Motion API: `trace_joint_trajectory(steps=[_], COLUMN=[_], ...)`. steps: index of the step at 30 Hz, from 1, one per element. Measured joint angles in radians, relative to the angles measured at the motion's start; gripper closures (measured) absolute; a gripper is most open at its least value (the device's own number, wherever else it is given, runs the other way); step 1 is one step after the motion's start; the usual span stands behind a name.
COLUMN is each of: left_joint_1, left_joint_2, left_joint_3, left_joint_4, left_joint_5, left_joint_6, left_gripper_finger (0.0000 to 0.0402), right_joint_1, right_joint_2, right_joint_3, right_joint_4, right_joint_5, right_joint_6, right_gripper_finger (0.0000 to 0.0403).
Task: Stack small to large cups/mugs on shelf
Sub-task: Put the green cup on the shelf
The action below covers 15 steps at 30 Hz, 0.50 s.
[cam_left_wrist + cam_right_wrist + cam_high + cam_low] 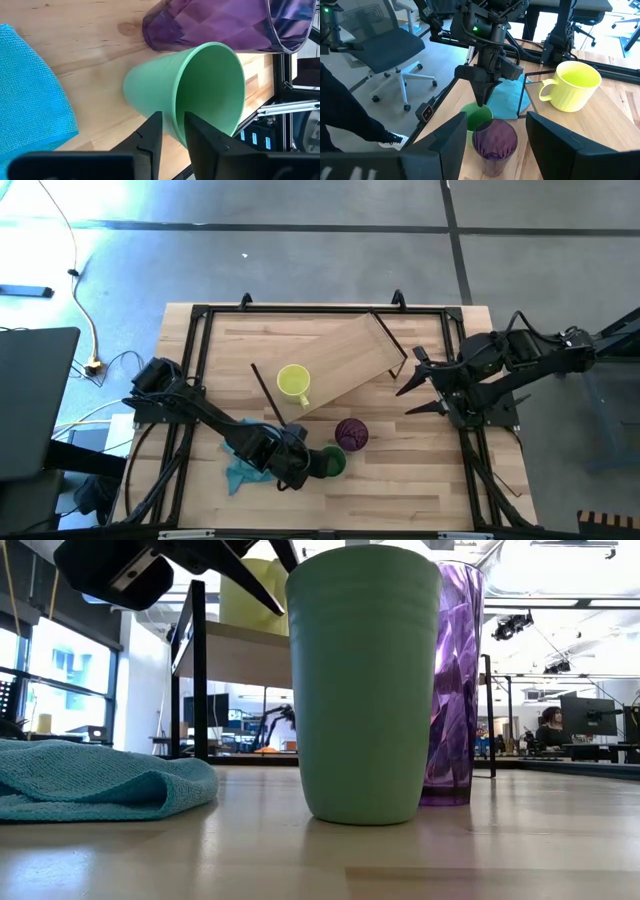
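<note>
Left gripper (173,131) astride green cup (200,90) rim, purple tumbler (220,25) beside.

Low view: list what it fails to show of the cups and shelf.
- Yellow mug: partly hidden behind the green cup and the left arm.
- Purple tumbler: partly hidden behind the green cup.
- Shelf: middle hidden behind both cups.

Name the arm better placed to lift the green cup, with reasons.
Left. The left gripper already straddles the green cup's rim, one finger inside, one outside. The right gripper hangs open at the shelf's far end, away from the cup.
</note>
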Motion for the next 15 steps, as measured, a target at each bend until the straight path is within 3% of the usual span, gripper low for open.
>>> trace_joint_trajectory(steps=[11,15], left_joint_1=[0.0,0.0], left_joint_2=[0.0,0.0], left_joint_3=[0.0,0.0], left_joint_4=[-0.001,-0.003], left_joint_5=[0.001,-0.006], left_joint_6=[0.033,0.041], left_gripper_finger=[0.0395,0.0398], right_joint_1=[0.0,0.0], right_joint_2=[0.0,0.0], right_joint_3=[0.0,0.0], right_joint_4=[0.0,0.0], right_joint_5=[0.0,0.0], right_joint_6=[0.0,0.0], right_gripper_finger=[0.0206,0.0206])
